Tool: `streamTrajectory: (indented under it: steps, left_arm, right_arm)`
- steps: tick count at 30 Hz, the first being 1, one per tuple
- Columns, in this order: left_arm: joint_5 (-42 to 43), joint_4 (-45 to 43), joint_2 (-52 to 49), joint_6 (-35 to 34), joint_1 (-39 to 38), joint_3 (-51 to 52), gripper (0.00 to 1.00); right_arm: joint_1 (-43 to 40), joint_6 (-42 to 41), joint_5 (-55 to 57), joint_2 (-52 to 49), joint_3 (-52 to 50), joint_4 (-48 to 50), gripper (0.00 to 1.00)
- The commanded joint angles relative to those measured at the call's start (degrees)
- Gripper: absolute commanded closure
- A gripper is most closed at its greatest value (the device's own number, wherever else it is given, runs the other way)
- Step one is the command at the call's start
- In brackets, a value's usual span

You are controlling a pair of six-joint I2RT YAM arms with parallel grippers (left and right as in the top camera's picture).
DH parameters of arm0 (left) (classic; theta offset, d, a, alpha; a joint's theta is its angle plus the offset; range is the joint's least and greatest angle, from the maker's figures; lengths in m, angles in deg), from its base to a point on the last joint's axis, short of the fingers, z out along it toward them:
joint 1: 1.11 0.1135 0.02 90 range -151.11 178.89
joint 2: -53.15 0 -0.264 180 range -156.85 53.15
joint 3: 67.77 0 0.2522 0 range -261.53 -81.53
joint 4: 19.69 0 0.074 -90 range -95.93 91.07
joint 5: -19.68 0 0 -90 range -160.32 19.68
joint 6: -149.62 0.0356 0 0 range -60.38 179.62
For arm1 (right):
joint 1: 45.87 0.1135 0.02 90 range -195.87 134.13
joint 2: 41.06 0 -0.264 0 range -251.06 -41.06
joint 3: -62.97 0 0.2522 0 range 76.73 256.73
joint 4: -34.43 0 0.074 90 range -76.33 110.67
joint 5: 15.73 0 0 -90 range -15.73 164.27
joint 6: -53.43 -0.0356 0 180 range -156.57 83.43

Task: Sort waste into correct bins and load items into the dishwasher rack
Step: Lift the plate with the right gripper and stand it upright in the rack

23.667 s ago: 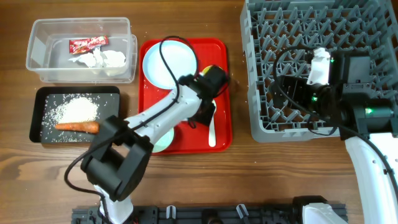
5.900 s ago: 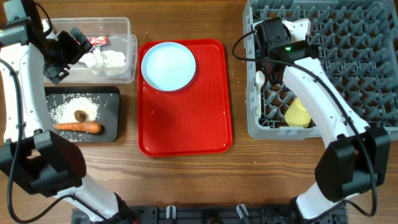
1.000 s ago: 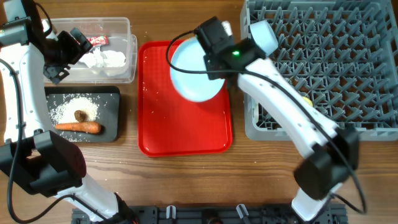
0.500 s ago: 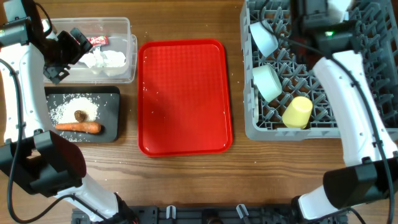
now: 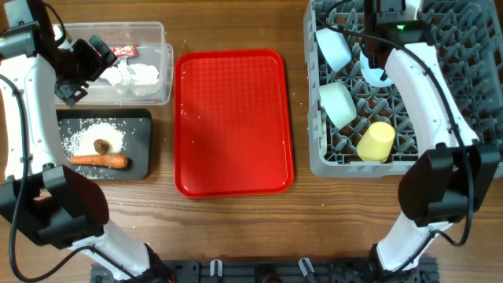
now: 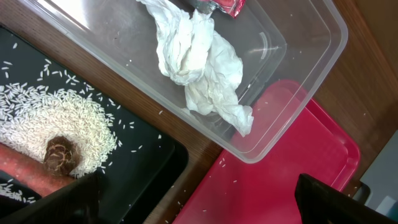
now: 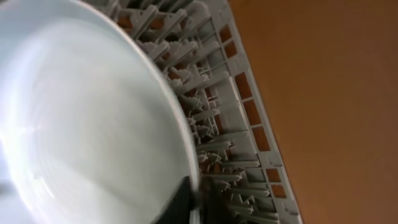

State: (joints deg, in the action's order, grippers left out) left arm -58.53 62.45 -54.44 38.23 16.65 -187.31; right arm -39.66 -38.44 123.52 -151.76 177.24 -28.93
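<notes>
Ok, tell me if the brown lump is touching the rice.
Touching. The left wrist view shows the brown lump sitting on the edge of the rice pile, with grains right against its base.

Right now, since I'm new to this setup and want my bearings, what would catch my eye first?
The red tray dominates the middle of the overhead view, with no dishes on it. Right of it, the grey rack holds a blue bowl, a green bowl and a yellow cup. The plate fills the right wrist view, against the rack's pegs.
</notes>
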Motion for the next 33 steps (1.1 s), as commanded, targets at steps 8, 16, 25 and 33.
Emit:
streamTrajectory:
  steps: [8,16,25,33]
  left_arm:
    - [-0.3,0.0,1.5,-0.5,0.2,-1.2,0.00]
    - [-0.3,0.0,1.5,-0.5,0.2,-1.2,0.00]
    - [-0.3,0.0,1.5,-0.5,0.1,-1.2,0.00]
    - [-0.3,0.0,1.5,-0.5,0.2,-1.2,0.00]
  right_arm:
    - [4.5,-1.8,-4.4,3.8,2.0,-3.9,0.00]
    - [13.8,-2.6,-15.2,22.1,2.8,-15.1,0.00]
    - [17.4,-2.3,-43.5,32.4,2.8,-15.7,0.00]
    - [17.4,-2.7,-33.0,33.9,2.8,-14.2,0.00]
